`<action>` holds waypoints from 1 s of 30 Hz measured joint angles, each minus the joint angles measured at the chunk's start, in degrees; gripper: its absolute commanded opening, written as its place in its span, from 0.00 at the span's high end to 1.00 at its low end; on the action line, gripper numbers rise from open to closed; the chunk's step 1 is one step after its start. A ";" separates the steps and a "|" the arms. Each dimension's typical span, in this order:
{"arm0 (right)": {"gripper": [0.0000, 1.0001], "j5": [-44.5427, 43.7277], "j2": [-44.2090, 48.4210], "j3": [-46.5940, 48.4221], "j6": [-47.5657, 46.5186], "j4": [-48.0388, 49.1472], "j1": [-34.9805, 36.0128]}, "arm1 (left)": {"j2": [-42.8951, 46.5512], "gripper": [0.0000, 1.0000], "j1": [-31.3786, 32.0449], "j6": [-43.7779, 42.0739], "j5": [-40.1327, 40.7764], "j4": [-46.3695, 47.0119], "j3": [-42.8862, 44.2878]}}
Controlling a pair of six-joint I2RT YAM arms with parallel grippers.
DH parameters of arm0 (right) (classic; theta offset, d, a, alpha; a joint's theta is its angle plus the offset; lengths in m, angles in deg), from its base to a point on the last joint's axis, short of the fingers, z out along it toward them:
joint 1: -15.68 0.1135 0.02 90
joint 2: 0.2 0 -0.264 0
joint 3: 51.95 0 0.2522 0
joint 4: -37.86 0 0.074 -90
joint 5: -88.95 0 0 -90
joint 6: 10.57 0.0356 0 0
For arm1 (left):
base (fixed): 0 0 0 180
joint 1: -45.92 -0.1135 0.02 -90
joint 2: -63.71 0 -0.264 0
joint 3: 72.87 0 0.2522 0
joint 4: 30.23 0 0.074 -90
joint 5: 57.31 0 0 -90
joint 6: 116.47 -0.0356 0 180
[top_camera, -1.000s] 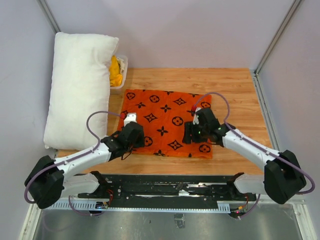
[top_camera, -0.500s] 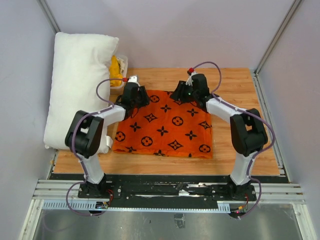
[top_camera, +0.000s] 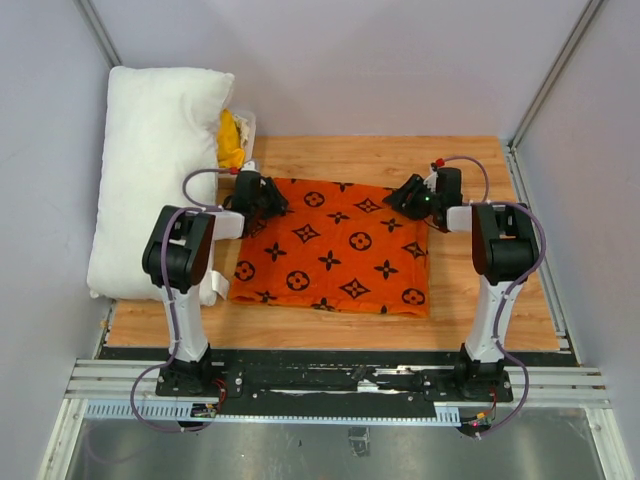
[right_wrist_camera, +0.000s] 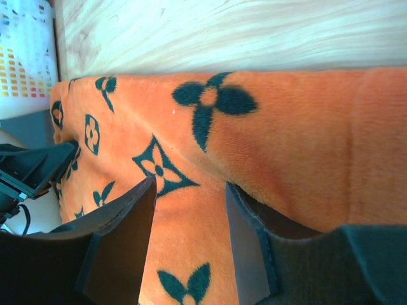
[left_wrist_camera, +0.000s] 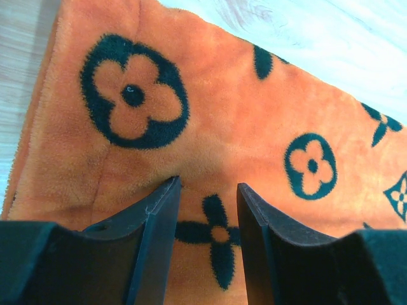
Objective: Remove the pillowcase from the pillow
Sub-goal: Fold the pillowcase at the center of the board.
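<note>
The orange pillowcase [top_camera: 330,245] with black flower and circle motifs lies flat on the wooden table, off the pillow. The plump white pillow [top_camera: 160,170] lies along the left wall. My left gripper [top_camera: 262,196] is at the pillowcase's far left corner. In the left wrist view it [left_wrist_camera: 208,190] is open, with the printed fabric [left_wrist_camera: 191,127] flat below the jaws. My right gripper [top_camera: 410,197] is at the far right corner. In the right wrist view it [right_wrist_camera: 191,187] is open, and a fold of the pillowcase [right_wrist_camera: 299,146] lies over one finger [right_wrist_camera: 254,254].
A clear plastic bin [top_camera: 243,150] holding plain yellow cloth [top_camera: 230,140] stands behind the pillowcase, against the pillow. Bare wood table [top_camera: 480,170] shows at the far side and right. Grey walls and metal posts enclose the table.
Both grippers moved from the pillowcase's near part to its far edge, then apart to the far corners. The pillowcase shifted slightly and lies flat.
</note>
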 measured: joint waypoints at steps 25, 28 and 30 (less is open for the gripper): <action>0.31 3.02 0.22 15.91 -3.74 -16.70 -8.66 | -4.24 0.40 6.69 -4.90 4.70 -10.10 20.15; 0.29 2.64 8.02 12.15 -4.11 -14.51 -5.33 | -0.33 0.39 10.60 -5.90 4.17 -7.82 17.81; 0.29 2.84 10.93 11.26 -4.17 -11.26 -1.95 | 0.57 0.39 13.03 -5.90 2.84 -5.46 17.22</action>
